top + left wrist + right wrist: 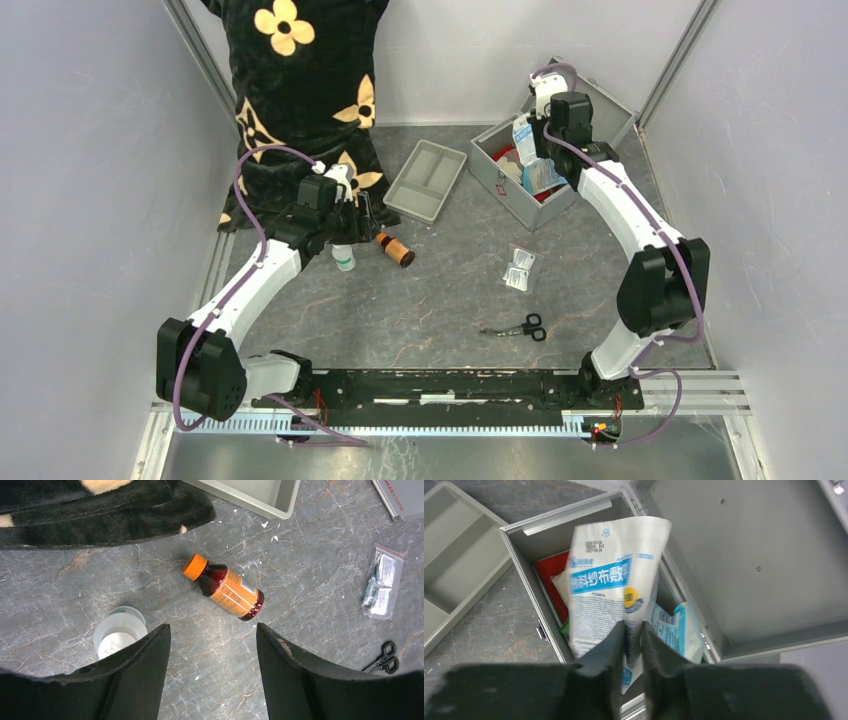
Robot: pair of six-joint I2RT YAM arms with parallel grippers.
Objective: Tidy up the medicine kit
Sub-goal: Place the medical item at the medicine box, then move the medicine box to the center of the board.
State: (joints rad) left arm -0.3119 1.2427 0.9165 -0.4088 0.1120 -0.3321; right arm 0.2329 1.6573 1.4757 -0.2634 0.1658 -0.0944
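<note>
On the left, a black fabric with yellow flowers [300,90] is heaped against the back wall. The left gripper [345,215] hangs just in front of it, fingers spread wide with nothing between them. Its wrist camera shows what the overhead view only hints at. A white bottle [120,632] is partly hidden by the left finger, and an amber bottle with an orange cap [225,587] lies on its side just beyond the fingertips.

In the middle, a grey divided tray [427,180] sits near the kit's left side. Closer to the arm bases are a clear bag of foil sachets [519,268] and black-handled scissors [520,327].

The medicine kit [510,195] stands at the far right with its lid thrown open, well apart from the left gripper. The right gripper [545,150] is directly over it. The right wrist camera sees inside. The fingers are pinched on a white-and-blue gauze packet [609,595], upright above the compartment. A red item [549,572] and another blue-and-white packet [674,627] lie inside.
</note>
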